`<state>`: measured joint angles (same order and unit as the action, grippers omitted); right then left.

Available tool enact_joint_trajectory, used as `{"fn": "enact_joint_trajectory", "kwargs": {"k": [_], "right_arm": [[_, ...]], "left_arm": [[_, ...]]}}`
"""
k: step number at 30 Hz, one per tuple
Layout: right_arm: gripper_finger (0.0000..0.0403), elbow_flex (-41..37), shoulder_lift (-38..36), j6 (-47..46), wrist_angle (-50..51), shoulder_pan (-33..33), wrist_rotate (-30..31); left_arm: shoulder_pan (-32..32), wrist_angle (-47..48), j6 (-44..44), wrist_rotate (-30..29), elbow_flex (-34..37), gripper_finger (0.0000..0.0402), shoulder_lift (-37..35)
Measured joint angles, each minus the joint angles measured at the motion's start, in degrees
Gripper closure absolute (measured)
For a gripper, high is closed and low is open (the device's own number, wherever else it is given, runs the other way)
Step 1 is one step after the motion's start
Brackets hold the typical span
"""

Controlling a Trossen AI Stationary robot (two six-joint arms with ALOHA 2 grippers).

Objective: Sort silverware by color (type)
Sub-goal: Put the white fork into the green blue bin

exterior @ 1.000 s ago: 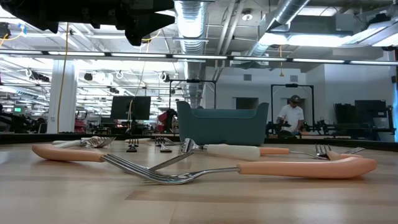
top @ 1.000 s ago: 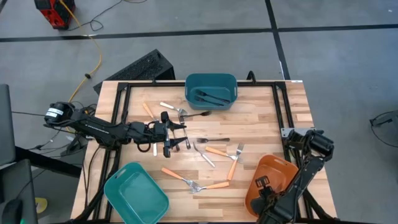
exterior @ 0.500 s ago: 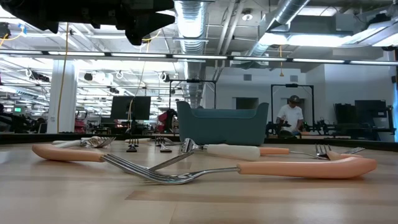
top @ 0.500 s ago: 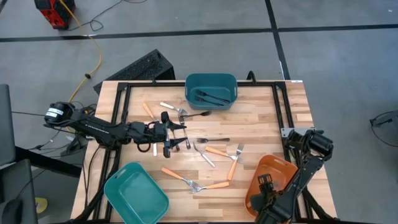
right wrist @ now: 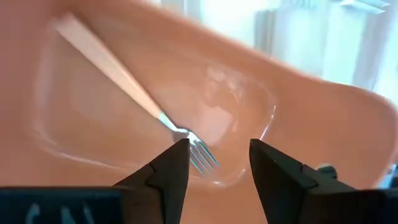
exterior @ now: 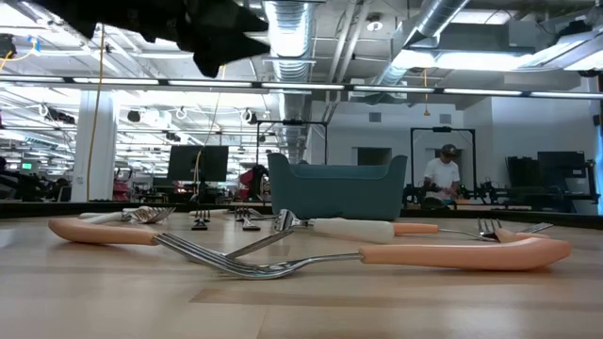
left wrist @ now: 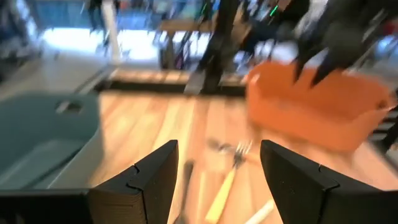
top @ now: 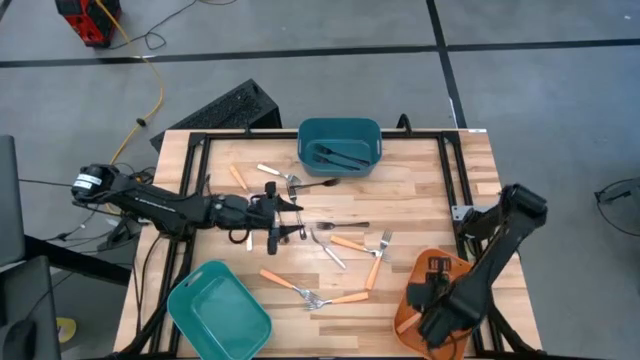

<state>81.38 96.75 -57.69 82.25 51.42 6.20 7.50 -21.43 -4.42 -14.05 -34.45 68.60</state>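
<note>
Silverware lies scattered mid-table. Orange-handled forks (top: pixel 350 243) (top: pixel 285 283) (top: pixel 237 178), pale ones (top: pixel 275 172) (top: pixel 328 250) and dark ones (top: pixel 340 226) (top: pixel 315 184) lie flat on the wood. More dark pieces (top: pixel 337 155) lie in the dark teal bin. My left gripper (top: pixel 285 215) (left wrist: pixel 217 168) hangs open above the table's middle, left of the dark fork, and touches nothing. My right gripper (top: pixel 432 285) (right wrist: pixel 217 162) is open over the orange bin (top: pixel 447 262). An orange-handled fork (right wrist: pixel 124 87) lies on that bin's floor.
The dark teal bin (top: pixel 310 130) stands at the far edge, a light teal bin (top: pixel 218 310) at the near left corner and the orange bin at the near right. Black rails run along the table's sides. In the low view, crossed forks (exterior: pixel 452 252) lie close to the camera.
My right arm has risen over the orange bin, and its elbow has swung out toward the table's right edge. My left arm has stayed about where it was. The silverware on the table has stayed where it was.
</note>
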Motion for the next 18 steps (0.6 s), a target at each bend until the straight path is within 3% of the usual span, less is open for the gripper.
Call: {"fn": "enact_joint_trajectory", "kwargs": {"k": [6,10,18], "right_arm": [[0.021,0.0,-8.0,-3.0,0.1,-0.8,13.6],[0.021,0.0,-11.5,-2.9,0.0,-1.6,22.8],[0.021,0.0,-13.1,3.0,-0.3,-4.2,29.0]], "left_arm": [[-2.6,29.4,-4.9,-9.1,-10.3,0.0187,0.0],[-7.2,39.4,-11.5,-14.8,-13.7,0.0187,0.0],[-20.9,42.1,-1.8,6.4,-13.8,0.0187,0.1]]}}
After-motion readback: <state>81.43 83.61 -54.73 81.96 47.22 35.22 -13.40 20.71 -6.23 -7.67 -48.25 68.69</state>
